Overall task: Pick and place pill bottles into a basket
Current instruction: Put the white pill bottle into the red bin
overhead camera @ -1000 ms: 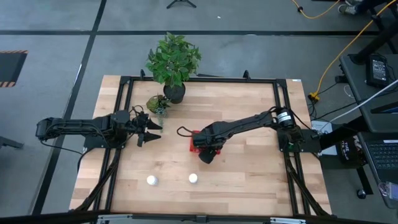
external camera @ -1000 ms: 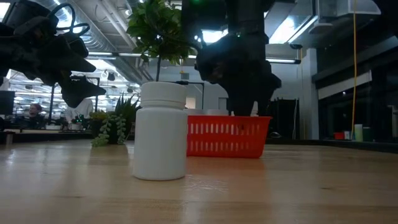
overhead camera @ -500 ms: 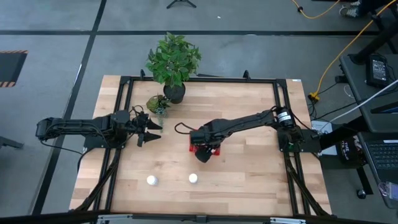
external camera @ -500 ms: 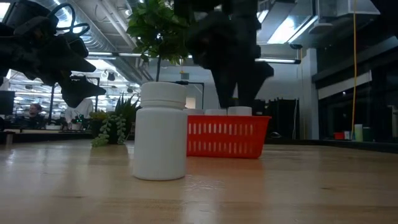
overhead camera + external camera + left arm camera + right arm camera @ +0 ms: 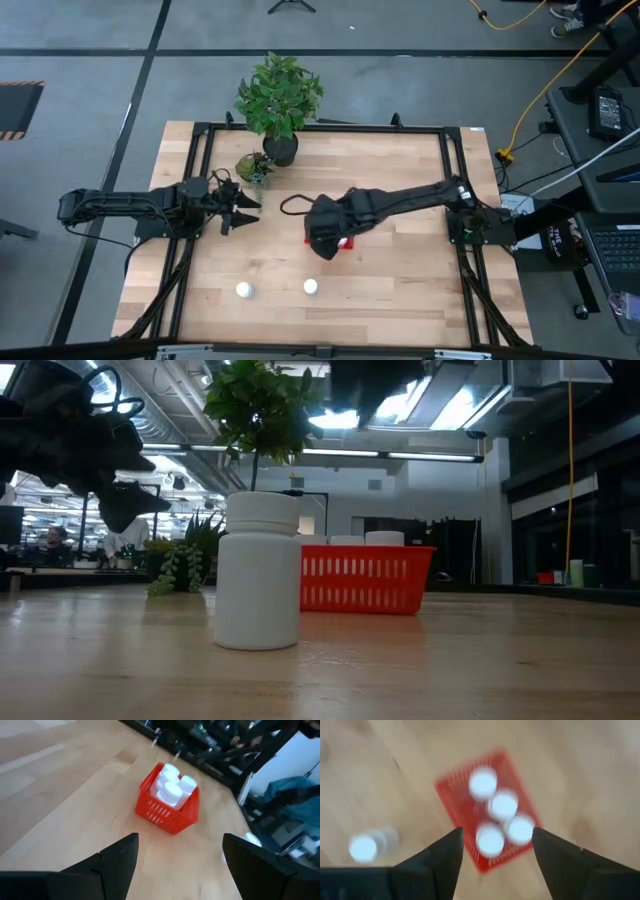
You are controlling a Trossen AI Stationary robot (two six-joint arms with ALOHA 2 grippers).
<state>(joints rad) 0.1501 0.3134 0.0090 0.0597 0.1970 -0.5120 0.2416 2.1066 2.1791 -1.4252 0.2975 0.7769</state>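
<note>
Four bottles (image 5: 490,840) stand packed in the red basket (image 5: 167,815) mid-counter; two more (image 5: 244,290) (image 5: 311,287) wait near the front edge. The risk, I judge, is the right claw (image 5: 495,845) clipping the basket rim or knocking a loose bottle over on its next descent. It hangs above the basket, fingers spread, holding nothing. The left claw (image 5: 180,855) waits at the left, also spread and empty.
</note>
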